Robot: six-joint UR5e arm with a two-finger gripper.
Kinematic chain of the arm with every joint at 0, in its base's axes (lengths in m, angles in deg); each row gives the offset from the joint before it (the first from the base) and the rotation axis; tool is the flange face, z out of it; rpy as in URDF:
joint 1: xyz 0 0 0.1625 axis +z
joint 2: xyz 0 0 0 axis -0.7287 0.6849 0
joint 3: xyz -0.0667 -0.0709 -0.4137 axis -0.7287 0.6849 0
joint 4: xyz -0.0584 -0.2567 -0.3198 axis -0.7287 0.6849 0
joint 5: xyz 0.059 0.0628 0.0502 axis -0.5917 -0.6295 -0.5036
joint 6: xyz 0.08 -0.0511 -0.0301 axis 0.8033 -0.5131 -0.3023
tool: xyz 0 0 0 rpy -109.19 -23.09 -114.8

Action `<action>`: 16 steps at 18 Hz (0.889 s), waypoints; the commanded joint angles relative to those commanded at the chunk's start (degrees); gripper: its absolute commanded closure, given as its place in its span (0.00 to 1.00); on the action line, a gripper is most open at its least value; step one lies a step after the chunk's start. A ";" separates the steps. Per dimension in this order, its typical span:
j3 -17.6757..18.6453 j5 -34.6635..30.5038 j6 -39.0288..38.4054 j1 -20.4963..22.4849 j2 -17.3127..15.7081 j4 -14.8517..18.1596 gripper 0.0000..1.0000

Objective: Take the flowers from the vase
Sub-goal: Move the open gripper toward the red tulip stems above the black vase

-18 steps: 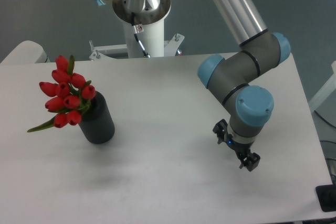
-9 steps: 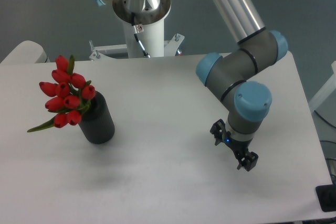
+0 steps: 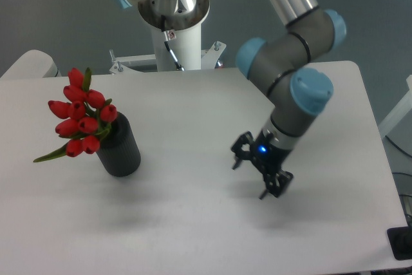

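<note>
Camera view: fixed, looking down on the table [image 3: 193, 223].
Vase [image 3: 120, 147]: black cylinder, upright on the table's left part.
Flowers [image 3: 80, 120]: red tulip bunch in the vase mouth, leaning away from the hand.
Hand [image 3: 257, 173]: well apart from the vase, above the table, fingers spread, holding nothing.
Arm base [image 3: 174, 24]: white post behind the vase.

Gripper [image 3: 256, 174] shifted left toward vase [image 3: 120, 147], wrist rotated, jaws still spread wide.
</note>
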 joint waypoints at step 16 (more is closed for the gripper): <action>18.82 21.28 1.93 -2.02 -20.40 3.87 0.00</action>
